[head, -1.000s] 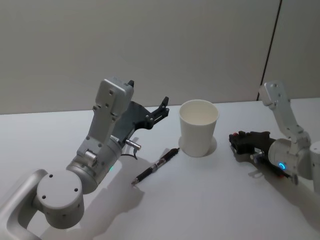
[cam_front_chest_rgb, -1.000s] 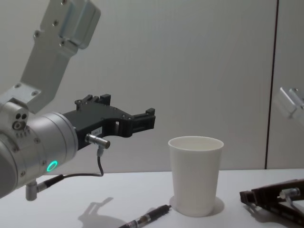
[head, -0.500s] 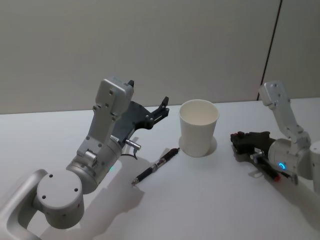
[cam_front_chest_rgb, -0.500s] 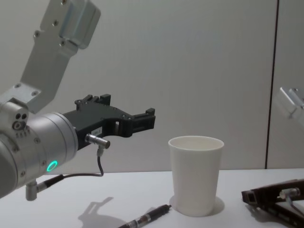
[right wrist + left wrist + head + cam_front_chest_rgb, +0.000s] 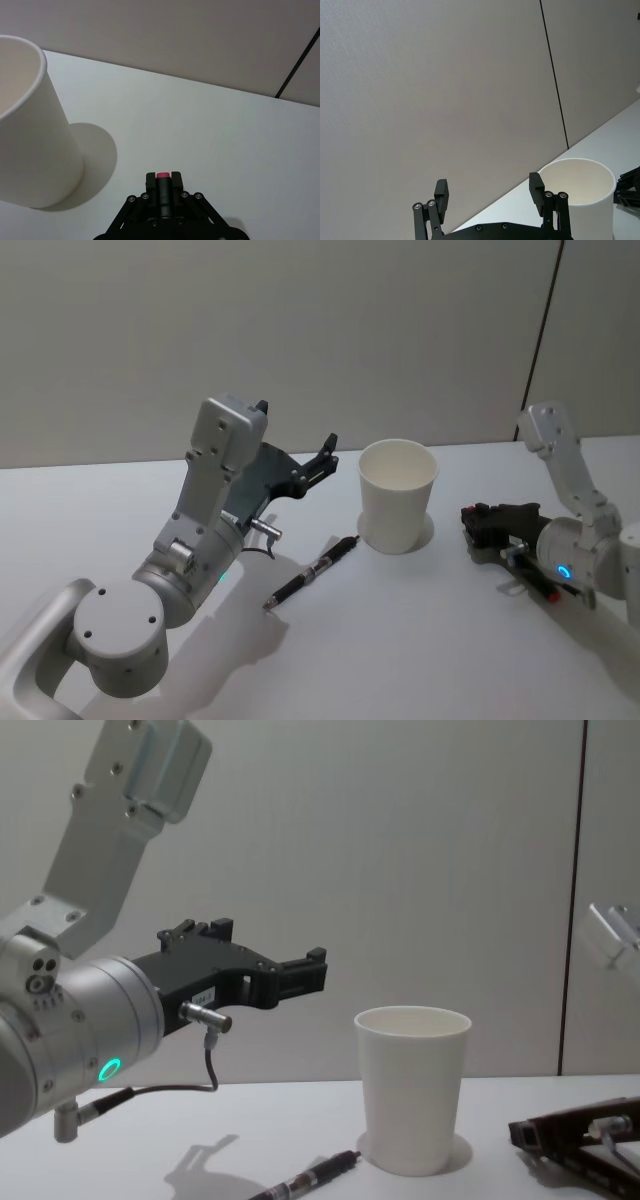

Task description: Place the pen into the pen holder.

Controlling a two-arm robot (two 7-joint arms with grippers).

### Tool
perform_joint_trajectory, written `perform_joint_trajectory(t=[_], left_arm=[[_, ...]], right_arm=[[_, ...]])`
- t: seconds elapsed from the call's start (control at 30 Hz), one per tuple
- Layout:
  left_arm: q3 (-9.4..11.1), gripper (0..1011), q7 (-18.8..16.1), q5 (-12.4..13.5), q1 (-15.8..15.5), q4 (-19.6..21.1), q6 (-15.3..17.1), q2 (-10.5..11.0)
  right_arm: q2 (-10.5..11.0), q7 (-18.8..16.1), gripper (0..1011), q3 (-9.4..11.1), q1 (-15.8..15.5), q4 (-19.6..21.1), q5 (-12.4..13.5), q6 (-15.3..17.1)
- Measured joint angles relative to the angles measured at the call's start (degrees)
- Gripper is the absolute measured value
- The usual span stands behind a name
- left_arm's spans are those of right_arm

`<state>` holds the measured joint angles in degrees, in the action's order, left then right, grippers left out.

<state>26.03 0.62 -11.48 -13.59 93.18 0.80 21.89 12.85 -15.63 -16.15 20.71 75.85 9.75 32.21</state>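
1. Head view: the pen point(image 5: 312, 573) lies flat on the white table point(image 5: 400, 650), slanted. Its far end is just beside the foot of the pen holder point(image 5: 398, 500) on the holder's left, and its near end points toward the robot. The left gripper point(image 5: 300, 440) hangs in the air above the table, left of the holder, farther back than the pen and apart from it. The right gripper point(image 5: 467, 523) lies low by the table on the holder's right, its tips pointing at the holder with a gap between.

2. Left wrist view: the left gripper point(image 5: 489, 190) has its two fingers point(image 5: 441, 192) spread wide with nothing between them. The pen holder point(image 5: 580, 195) stands upright beyond the one finger, its mouth bare.

3. Right wrist view: the right gripper point(image 5: 163, 176) has its fingers drawn close together. A small dark pink-ended piece point(image 5: 162, 175) sits between them; it is held by the gripper. The pen holder point(image 5: 30, 135) stands apart from the tips.

4. Chest view: the left gripper point(image 5: 275, 955) is level with a point above the rim of the pen holder point(image 5: 412, 1090), to its left. The pen point(image 5: 310, 1178) lies on the table well below that gripper, its end near the holder's base. The right gripper point(image 5: 522, 1130) sits low on the holder's right.
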Motion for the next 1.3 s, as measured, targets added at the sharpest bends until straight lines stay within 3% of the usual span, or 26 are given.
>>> perform_joint_trajectory(t=[0.37, 0.8, 1.3], left_arm=[[0.0, 1001, 0.0, 0.0, 0.0, 0.0, 0.0, 0.0], [0.0, 1001, 0.0, 0.0, 0.0, 0.0, 0.0, 0.0], [0.0, 1001, 0.0, 0.0, 0.0, 0.0, 0.0, 0.0]], right_arm=[[-0.4, 0.0, 168, -0.2, 0.2, -0.2, 0.1, -1.2], [-1.2, 0.8, 168, -0.4, 0.9, 0.9, 1.0, -7.5], [-1.6, 2.5, 168, 0.8, 2.7, 4.7, 2.2, -16.0]])
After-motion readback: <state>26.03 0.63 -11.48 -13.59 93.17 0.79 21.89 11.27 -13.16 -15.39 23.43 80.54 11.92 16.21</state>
